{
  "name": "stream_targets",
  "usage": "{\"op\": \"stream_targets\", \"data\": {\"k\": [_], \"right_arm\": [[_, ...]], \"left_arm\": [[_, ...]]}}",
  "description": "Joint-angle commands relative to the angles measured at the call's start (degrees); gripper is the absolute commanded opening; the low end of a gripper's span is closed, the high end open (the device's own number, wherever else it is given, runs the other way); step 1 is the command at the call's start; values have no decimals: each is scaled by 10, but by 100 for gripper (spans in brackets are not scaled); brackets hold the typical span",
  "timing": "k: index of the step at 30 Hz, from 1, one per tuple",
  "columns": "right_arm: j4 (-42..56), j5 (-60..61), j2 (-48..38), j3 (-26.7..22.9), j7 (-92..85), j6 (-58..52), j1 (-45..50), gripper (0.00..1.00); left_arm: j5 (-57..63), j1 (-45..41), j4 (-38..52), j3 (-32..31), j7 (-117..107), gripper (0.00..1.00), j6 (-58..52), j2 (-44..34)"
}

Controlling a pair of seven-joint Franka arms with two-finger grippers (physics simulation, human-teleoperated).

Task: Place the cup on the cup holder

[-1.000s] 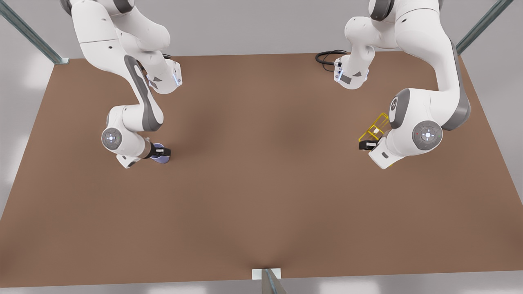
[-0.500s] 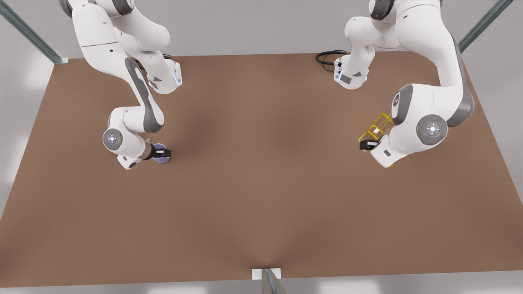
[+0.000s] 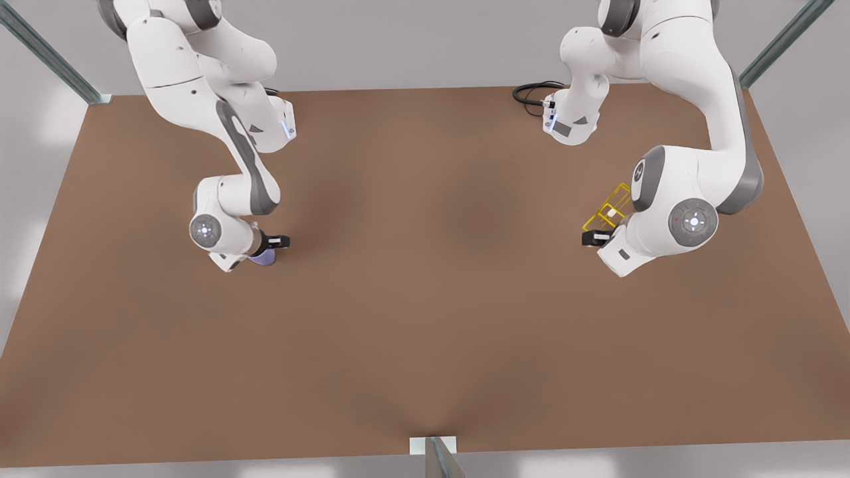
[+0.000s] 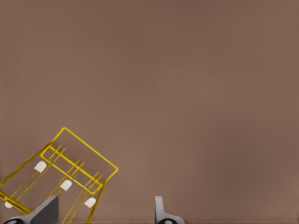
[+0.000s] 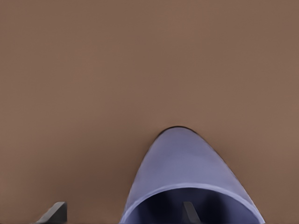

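Observation:
The lavender-blue cup point(image 3: 265, 259) rests on the table at the front view's left, its open mouth turned toward the right wrist camera point(image 5: 187, 172). My right gripper point(image 3: 274, 241) point(image 5: 121, 212) is open and straddles the cup's rim, with one finger inside the mouth and the other outside. At the front view's right stands the yellow wire cup holder point(image 3: 614, 206) point(image 4: 88, 147), its white-tipped pegs point(image 4: 66, 185) showing. Beside its near end is my left gripper point(image 3: 595, 237) point(image 4: 103, 210), open, with one finger overlapping the wires.
The brown table point(image 3: 425, 299) spreads wide between the two arms and toward the front edge. A black cable point(image 3: 531, 93) loops at the back by one arm's base. Metal frame posts point(image 3: 435, 458) stand at the table's edges.
The right arm has shifted toward the front view's right, its gripper sliding slightly along over the cup. The left arm's elbow swayed out and back; its gripper stays by the holder.

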Motion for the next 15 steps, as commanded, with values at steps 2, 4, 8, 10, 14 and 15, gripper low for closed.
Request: {"op": "stream_targets", "data": {"k": [2, 4, 8, 10, 14, 15], "right_arm": [[3, 1, 4, -1, -3, 14, -4, 59], [7, 1, 5, -4, -3, 14, -7, 46], [8, 1, 5, -5, -3, 20, -7, 21], [8, 1, 4, -5, -3, 20, -6, 21], [9, 2, 0, -5, 3, 18, -9, 21], [13, 3, -3, -5, 4, 15, -8, 21]], "left_arm": [[-1, 0, 0, 0, 0, 100, -9, 1], [0, 0, 0, 0, 1, 100, -8, 2], [-1, 0, 0, -1, 1, 100, -9, 2], [-1, 0, 0, -1, 0, 100, -9, 2], [-1, -1, -1, -1, -2, 100, -13, 2], [-1, -1, -1, -1, -1, 100, -13, 3]]}}
